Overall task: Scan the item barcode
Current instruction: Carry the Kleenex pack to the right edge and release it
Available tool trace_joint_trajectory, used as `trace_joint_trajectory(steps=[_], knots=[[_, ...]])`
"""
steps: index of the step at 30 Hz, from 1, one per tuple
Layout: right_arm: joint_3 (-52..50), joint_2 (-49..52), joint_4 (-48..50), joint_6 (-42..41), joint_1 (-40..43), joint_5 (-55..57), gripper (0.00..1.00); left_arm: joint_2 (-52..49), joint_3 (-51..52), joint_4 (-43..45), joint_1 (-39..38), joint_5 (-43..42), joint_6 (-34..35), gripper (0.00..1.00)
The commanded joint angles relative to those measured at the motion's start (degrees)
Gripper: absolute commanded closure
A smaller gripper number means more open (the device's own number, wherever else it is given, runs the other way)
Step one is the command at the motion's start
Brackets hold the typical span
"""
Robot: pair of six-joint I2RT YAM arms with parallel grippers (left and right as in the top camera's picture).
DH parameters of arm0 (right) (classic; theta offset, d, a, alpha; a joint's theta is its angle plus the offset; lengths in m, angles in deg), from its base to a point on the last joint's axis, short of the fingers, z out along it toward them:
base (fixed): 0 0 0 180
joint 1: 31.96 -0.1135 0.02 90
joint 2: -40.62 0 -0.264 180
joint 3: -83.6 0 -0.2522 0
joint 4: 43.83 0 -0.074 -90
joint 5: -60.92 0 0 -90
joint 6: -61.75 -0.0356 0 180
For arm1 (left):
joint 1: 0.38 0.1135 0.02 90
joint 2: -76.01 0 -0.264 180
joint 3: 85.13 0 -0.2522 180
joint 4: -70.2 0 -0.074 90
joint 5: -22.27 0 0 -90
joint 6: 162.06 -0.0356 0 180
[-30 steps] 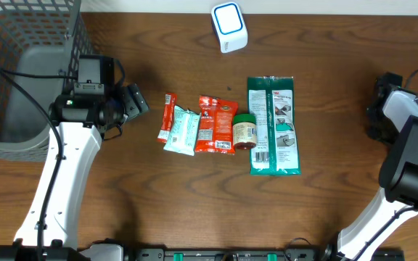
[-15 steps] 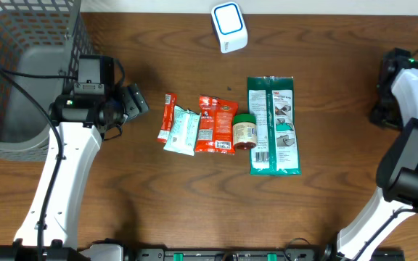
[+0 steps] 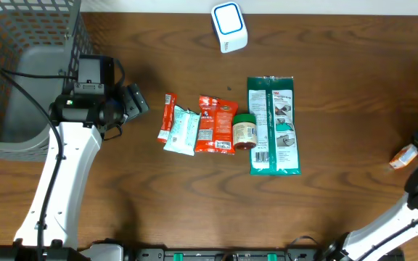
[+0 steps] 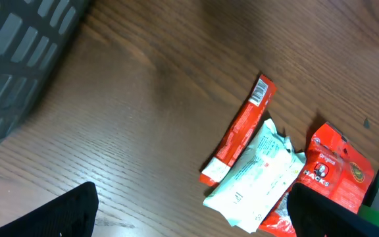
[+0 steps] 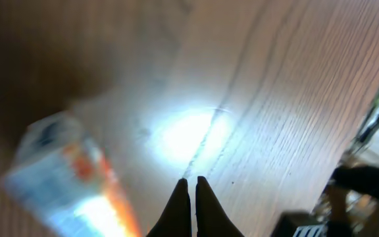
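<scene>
Orange-and-white packet [image 3: 402, 156] lies at the table's [image 3: 339, 210] right edge, just beside the right arm. The right wrist view shows it only as a blur left of the right gripper [image 5: 191, 192], whose fingers are pressed together on nothing. Farther in, mid-table, a row runs right to left: green pouch [image 3: 273, 125], small jar [image 3: 244, 131], red packet [image 3: 216, 125], white packet [image 3: 183, 130], slim red stick [image 3: 167, 116]. Left of them the left gripper [image 3: 135, 101] hangs spread wide, empty. Farthest stand the white scanner [image 3: 229, 27] and, far left, a wire basket [image 3: 20, 43].
</scene>
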Motion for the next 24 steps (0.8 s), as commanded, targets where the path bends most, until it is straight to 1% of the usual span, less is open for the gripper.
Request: trace_joint_trajectory(steps=[1, 7, 8, 12, 19, 24], knots=[[0.1, -1.2, -0.1, -2.0, 2.4, -6.1, 0.99, -0.2, -0.6, -0.2, 0.2, 0.7, -1.0, 0.08], [-3.5, -1.2, 4.7, -0.7, 3.8, -16.6, 0.99, -0.2, -0.6, -0.2, 0.2, 0.7, -1.0, 0.08], [-4.7, -1.2, 6.7, 1.4, 3.5, -20.8, 0.99, -0.2, -0.6, -0.2, 0.2, 0.7, -1.0, 0.08], [-6.2, -1.2, 9.8, 7.5, 2.8, -28.3, 0.99, -0.2, -0.6, -0.2, 0.2, 0.7, -1.0, 0.08], [-6.2, -1.2, 9.7, 7.9, 1.9, -27.6, 0.99, -0.2, -0.6, -0.2, 0.2, 0.7, -1.0, 0.08], [-5.8, -1.5, 9.4, 8.7, 0.8, -29.9, 0.99, -0.2, -0.6, -0.2, 0.2, 0.7, -1.0, 0.08]])
